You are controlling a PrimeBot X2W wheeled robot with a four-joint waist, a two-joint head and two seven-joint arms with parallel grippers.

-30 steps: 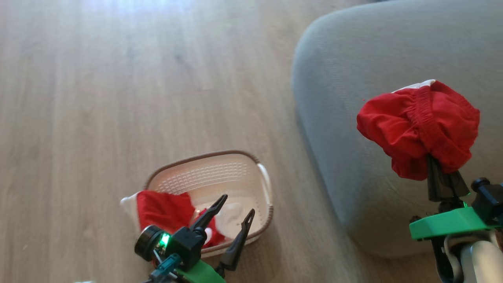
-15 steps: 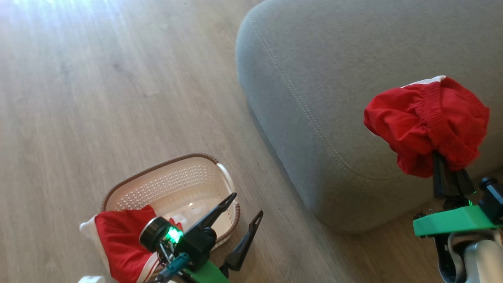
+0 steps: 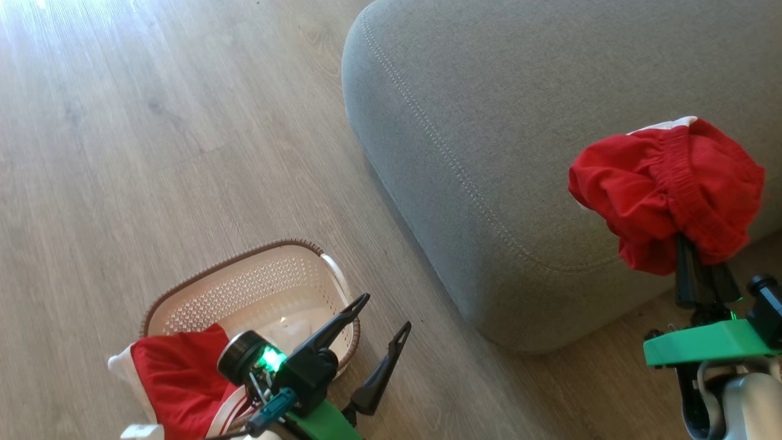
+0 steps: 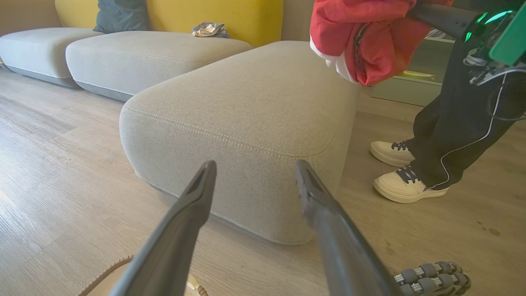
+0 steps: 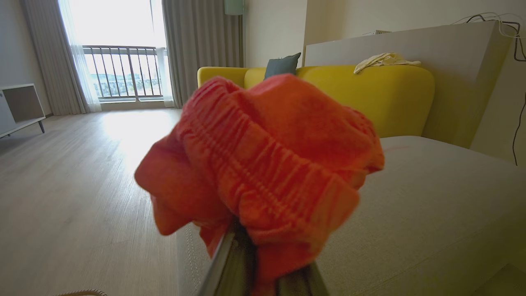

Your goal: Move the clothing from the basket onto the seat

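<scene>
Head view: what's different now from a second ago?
The robot turned toward the seat, so the seat and basket slid left in the picture. Nothing grabbed or dropped. The right fingers stay shut on one red garment, the left fingers stay open near the basket, and the other red garment still hangs over its rim.

Inspector: Light source?
Operator: Daylight through the window [image 5: 123, 61], blown out white; glare on the floor [image 3: 36, 18] in the head view's upper-left corner.
Inspector: Focus?
Operator: The red garment [image 5: 263, 172] is blurred up close; the fingers [image 4: 185, 218] of my left tool [image 4: 255, 164] are soft. Wrist views bend at the edges.
</scene>
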